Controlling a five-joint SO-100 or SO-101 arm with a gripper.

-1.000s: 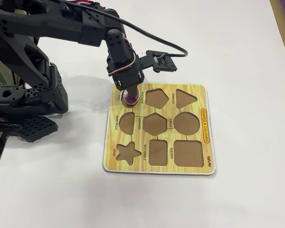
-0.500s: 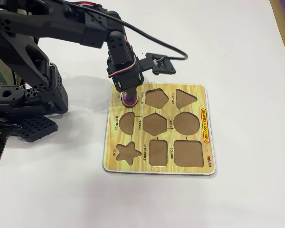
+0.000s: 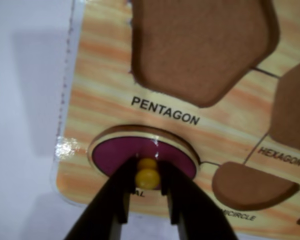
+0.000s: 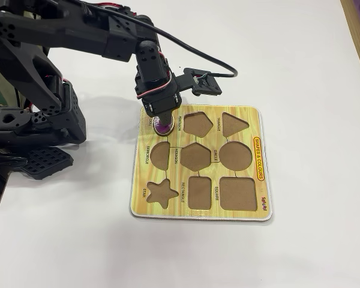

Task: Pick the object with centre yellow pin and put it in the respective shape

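A purple oval piece (image 3: 115, 155) with a yellow pin (image 3: 148, 178) in its centre sits at the oval recess in the near-left corner of the wooden shape board (image 3: 105, 107). Its cream rim stands slightly proud of the board. My gripper (image 3: 147, 172) comes in from the bottom edge of the wrist view, with its black fingers (image 3: 122, 185) closed against both sides of the pin. In the fixed view the gripper (image 4: 162, 123) points straight down onto the purple piece (image 4: 162, 127) at the board's (image 4: 252, 204) top-left corner.
The board's other recesses are bare brown: pentagon (image 3: 200, 45), hexagon (image 3: 295, 110), semicircle (image 3: 252, 185), and in the fixed view star (image 4: 161, 193), circle (image 4: 236, 155) and square (image 4: 237, 193). The arm's base (image 4: 36, 132) stands left of the board on a white table.
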